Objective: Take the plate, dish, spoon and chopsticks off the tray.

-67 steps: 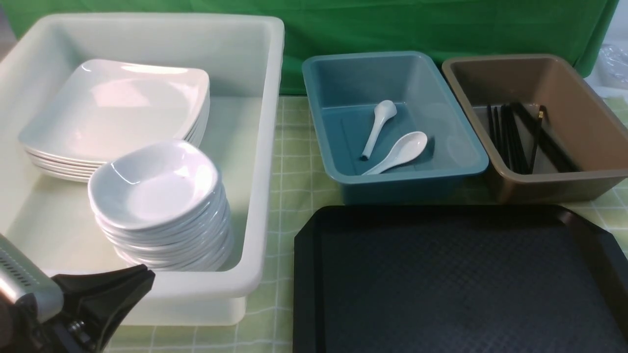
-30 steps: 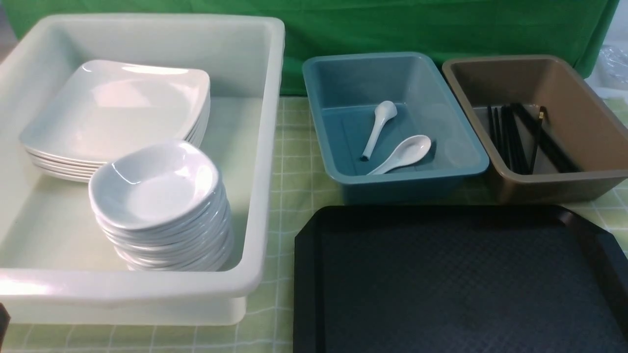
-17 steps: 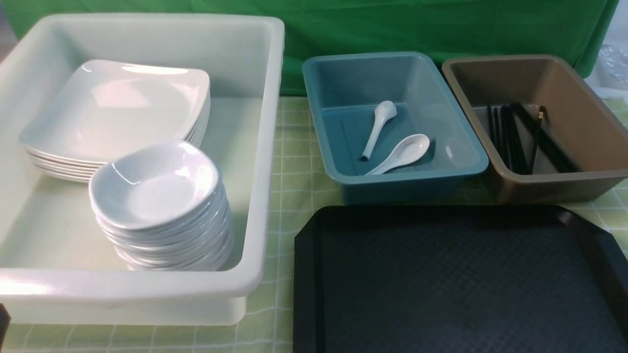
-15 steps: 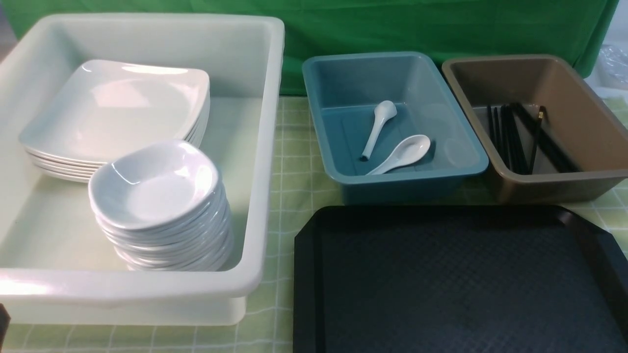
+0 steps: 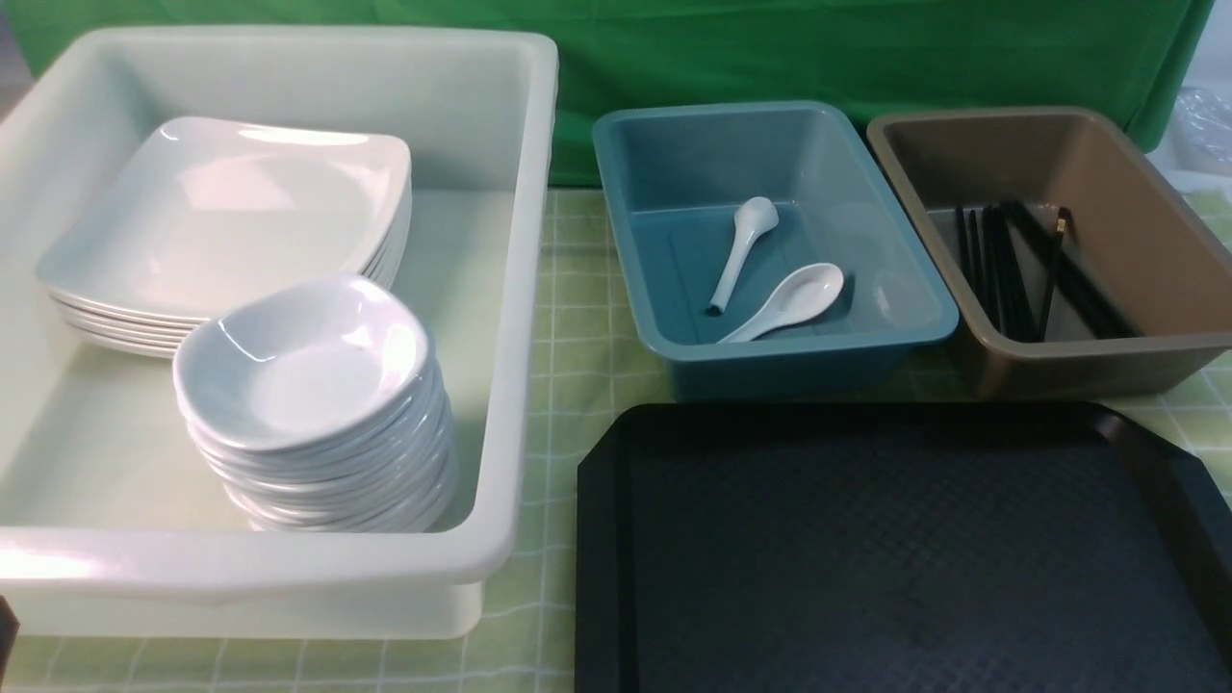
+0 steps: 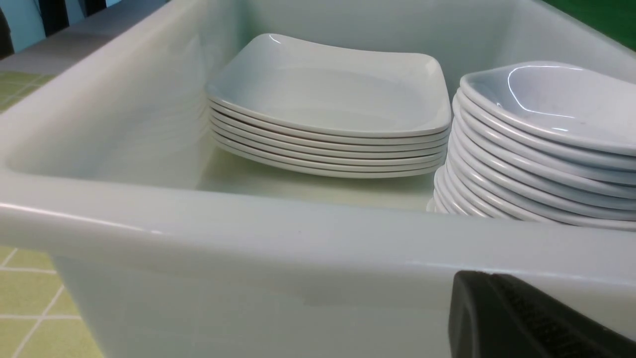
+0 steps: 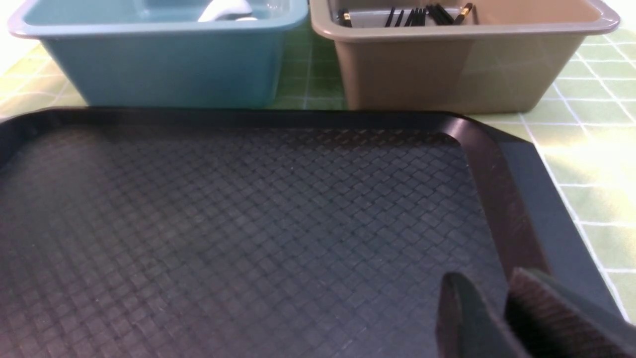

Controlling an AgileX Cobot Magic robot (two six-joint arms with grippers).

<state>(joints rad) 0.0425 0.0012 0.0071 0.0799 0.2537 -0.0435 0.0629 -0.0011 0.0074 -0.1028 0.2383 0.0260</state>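
Nearest, lower right of the front view: the tray (image 5: 895, 549), black, textured, nothing on the part that shows. The right wrist view agrees: bare surface up to the far rim. Its near edge is cut off by the frame, so a stray item there cannot be ruled out.

Right gripper (image 7: 497, 303), low in the right wrist view, hangs over the tray's right side, near the rim. A narrow gap shows between the two fingers and nothing sits in it: released, holding nothing. Risk: if it drops or swings outward from here it could catch the raised rim and shove the tray toward the bins just behind it.

Left gripper (image 6: 526, 318): both dark fingers show, pressed together, in the left wrist view, against the outside of the white bin (image 5: 289, 568). Clenched, empty so far as can be seen. Risk: any forward move would bump the near wall and jolt the stacks inside.

Middle distance, left of the front view: the dish (image 5: 300, 361) tops a tall stack just behind that wall. This is the likeliest thing to topple if the bin is knocked. Behind it, upper left, the plate (image 5: 231, 207) tops a lower, steadier stack.

Farther, upper centre: the blue bin (image 5: 664, 337) holds two spoons; the spoon (image 5: 791, 298) lies nearer, tilted against the other.

Upper right: the brown bin (image 5: 1059, 361), sticks inside, the chopsticks (image 5: 1054, 260) with the gold band leaning across the plain ones. They could roll if the bin is nudged.

The clearing looks done.
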